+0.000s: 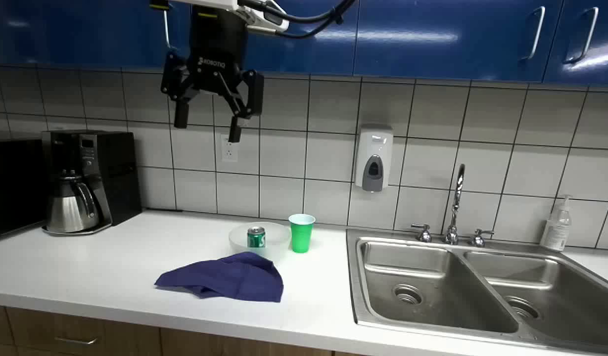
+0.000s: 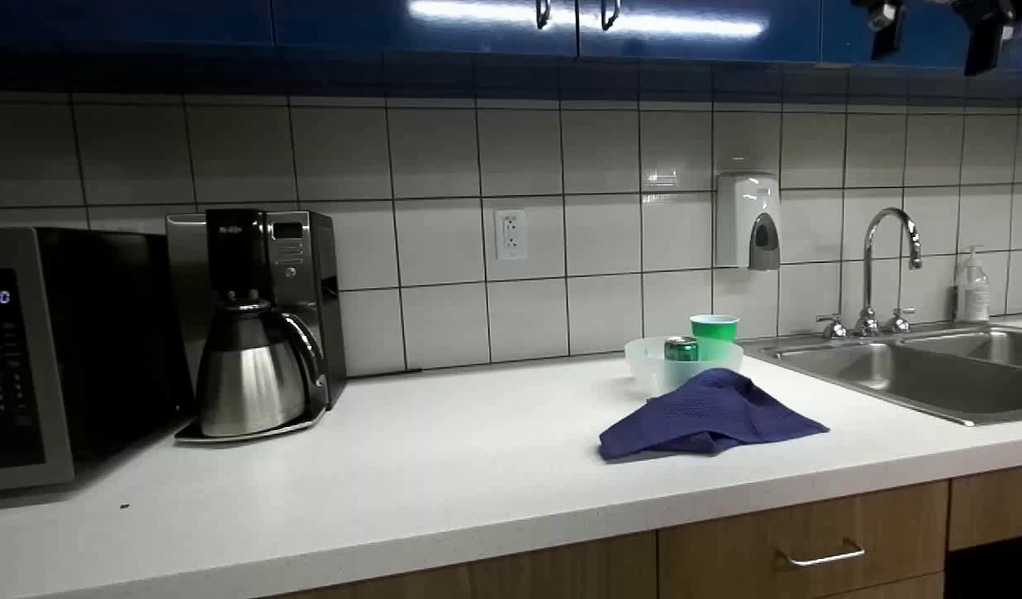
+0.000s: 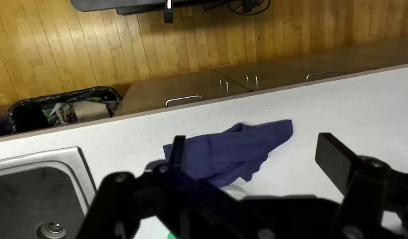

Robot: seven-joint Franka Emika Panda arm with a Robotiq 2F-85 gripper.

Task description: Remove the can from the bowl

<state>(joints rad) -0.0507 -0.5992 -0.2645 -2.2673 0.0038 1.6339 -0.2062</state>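
The can (image 1: 256, 239) stands upright in the pale bowl (image 1: 238, 238), on a white counter (image 1: 96, 267) between the coffee maker (image 1: 119, 173) and the steel sink (image 1: 432, 267), a green cup (image 1: 301, 236) just beside and a purple cloth (image 1: 229, 279) in front. Pale tiles (image 1: 331, 155) and blue cupboards (image 1: 407, 54) rise behind; the gripper (image 1: 208, 126) hangs high above the counter, fingers (image 1: 181, 116) apart.

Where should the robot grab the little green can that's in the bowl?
Probably by the round sides of the can, just under its silvery top, coming straight down from above. It looks upright, and its upper part shows over the near rim of the bowl. The bowl's wall goes all around it, so reaching in sideways would likely bump the bowl.
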